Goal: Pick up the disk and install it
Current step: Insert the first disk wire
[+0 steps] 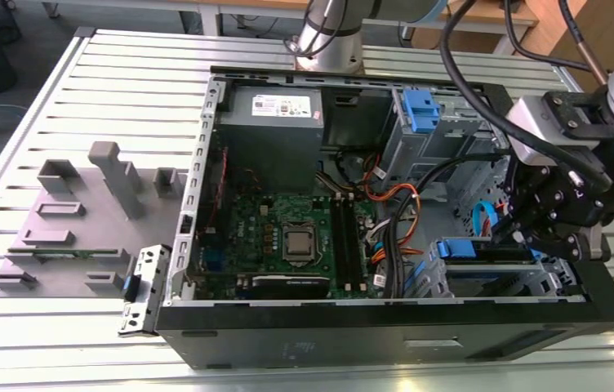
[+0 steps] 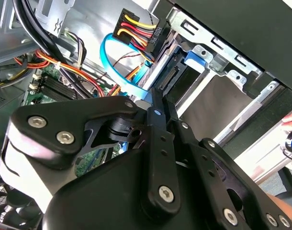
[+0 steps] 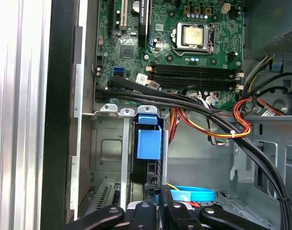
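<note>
The gripper (image 1: 541, 233) hung low over the open computer case (image 1: 601, 302), down at the drive bay (image 1: 503, 282) in the corner by the case's front panel, on the exterior view's right. In the first wrist view its black fingers (image 3: 151, 215) sat close together with the edge of the disk (image 3: 149, 179) running up between them, so it looked clamped on the disk, narrow. That disk stood on edge inside the bay, its blue carrier tab (image 3: 149, 143) at the far end beside the metal rails (image 3: 124, 143). In the second wrist view the finger linkage (image 2: 160, 139) pointed straight at the disk's connector end (image 2: 171, 76), which lay in the metal cage next to a blue plastic corner piece (image 2: 196, 55).

Just beside the disk, a flat blue data cable (image 2: 119, 72) looped past, and a black plug with red, yellow and black wires (image 2: 136, 29) hung close above the connector.

Out from there, the case held plenty: the green mainboard (image 1: 285, 233) with its silver processor (image 3: 193, 36) and dark memory slots (image 3: 194, 76), thick black cables (image 3: 184, 103) draped across, a grey power supply (image 1: 274, 122) in the far corner, and a second blue bracket (image 1: 421, 110) in the upper bay.

Outside the case, on the slatted table (image 1: 100, 90), a grey holder tray (image 1: 56, 245) stood with upright blocks, at the exterior view's left.
</note>
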Robot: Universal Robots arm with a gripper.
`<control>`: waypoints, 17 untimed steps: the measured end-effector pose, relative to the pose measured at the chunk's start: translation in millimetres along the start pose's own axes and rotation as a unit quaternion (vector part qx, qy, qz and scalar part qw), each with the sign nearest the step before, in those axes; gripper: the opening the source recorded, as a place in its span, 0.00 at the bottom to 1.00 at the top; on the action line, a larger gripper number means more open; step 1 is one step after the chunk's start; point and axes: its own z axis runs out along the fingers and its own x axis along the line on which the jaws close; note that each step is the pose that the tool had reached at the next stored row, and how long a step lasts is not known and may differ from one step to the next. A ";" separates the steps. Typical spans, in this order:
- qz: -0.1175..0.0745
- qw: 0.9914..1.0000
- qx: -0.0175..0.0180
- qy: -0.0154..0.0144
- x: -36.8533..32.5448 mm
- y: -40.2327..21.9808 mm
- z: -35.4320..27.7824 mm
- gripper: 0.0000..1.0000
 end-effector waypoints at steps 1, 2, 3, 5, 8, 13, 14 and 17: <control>0.000 1.000 0.000 0.000 0.2 0.0 0.2 0.16; 0.000 1.000 0.000 0.000 0.3 0.0 0.2 0.16; 0.000 1.000 0.000 0.000 0.3 0.0 0.2 0.16; 0.000 1.000 0.000 0.000 0.4 0.0 0.4 0.16; 0.000 1.000 0.000 0.000 0.4 0.0 1.0 0.16; 0.000 1.000 0.000 0.000 0.4 0.4 1.4 0.16; 0.000 1.000 0.000 0.000 0.4 0.4 1.6 0.16; 0.000 1.000 0.000 0.001 0.6 0.4 2.8 0.16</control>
